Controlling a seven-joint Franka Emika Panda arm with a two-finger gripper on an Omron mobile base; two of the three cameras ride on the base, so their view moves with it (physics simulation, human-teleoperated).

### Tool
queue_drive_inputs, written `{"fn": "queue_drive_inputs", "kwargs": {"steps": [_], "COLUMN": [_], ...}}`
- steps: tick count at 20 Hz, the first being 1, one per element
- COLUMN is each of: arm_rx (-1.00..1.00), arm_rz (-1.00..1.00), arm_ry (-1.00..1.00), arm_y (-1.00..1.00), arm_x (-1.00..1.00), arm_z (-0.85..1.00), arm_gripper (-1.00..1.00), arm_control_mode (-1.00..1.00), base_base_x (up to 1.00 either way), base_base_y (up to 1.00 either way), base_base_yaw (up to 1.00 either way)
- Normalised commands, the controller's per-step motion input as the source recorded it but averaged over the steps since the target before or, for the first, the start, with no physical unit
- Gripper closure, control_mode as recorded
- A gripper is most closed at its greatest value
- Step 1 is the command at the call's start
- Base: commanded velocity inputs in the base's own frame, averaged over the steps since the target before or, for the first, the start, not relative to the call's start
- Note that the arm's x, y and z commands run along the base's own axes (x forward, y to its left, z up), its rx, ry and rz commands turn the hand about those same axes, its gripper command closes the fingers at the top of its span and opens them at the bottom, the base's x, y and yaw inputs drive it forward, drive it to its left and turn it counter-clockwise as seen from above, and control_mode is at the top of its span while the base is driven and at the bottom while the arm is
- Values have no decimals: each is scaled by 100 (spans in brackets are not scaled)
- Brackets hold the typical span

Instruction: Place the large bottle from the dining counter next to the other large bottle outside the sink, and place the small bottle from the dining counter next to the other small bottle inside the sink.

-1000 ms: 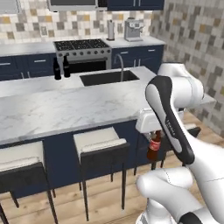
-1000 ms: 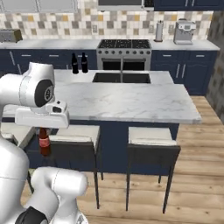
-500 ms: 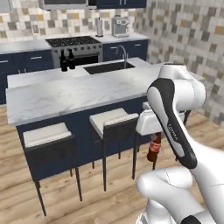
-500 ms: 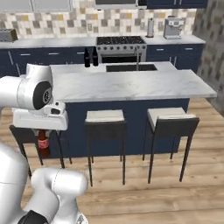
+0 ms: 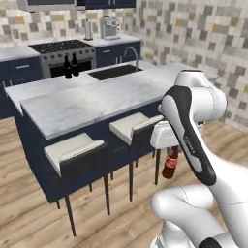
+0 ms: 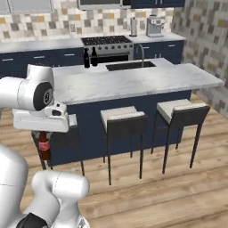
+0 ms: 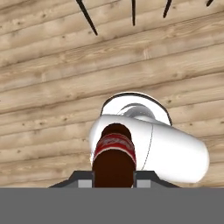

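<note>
Clamping small bottle [image 5: 170,164] in gripper [image 7: 113,178] | stools [image 6: 123,119] fronting dining counter [image 6: 133,82]

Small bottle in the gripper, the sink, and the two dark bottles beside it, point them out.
small bottle [image 5: 170,165]: left base view, its red label.
sink [image 6: 130,66]: right base view, the black basin.
two dark bottles [image 6: 90,57]: right base view, between the pair's bodies, left of the sink.

**Marble counter and its load**

The dining counter [image 5: 92,104] [image 6: 133,82], white marble over a navy base, carries the black sink [image 5: 115,72] [image 6: 130,66] at its far side. Just beside the sink's left end stand two dark bottles [image 5: 71,66] [image 6: 90,58], close together, upright on the marble.
</note>
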Motion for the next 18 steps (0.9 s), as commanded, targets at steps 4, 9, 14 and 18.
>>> {"fn": "queue_drive_inputs", "kwargs": {"steps": [4, 9, 14, 18], "arm_rx": [0, 0, 0, 0], "arm_rz": [0, 0, 0, 0], "arm_ry": [0, 0, 0, 0], "arm_y": [0, 0, 0, 0], "arm_x": [0, 0, 0, 0], "arm_z": [0, 0, 0, 0], "arm_gripper": [100, 100, 100, 100], "arm_control_mode": [100, 100, 100, 100], "base_base_x": [13, 37, 36, 34], "base_base_y": [100, 100, 100, 100], "base_base_yaw": [-31, -31, -30, -33]}}
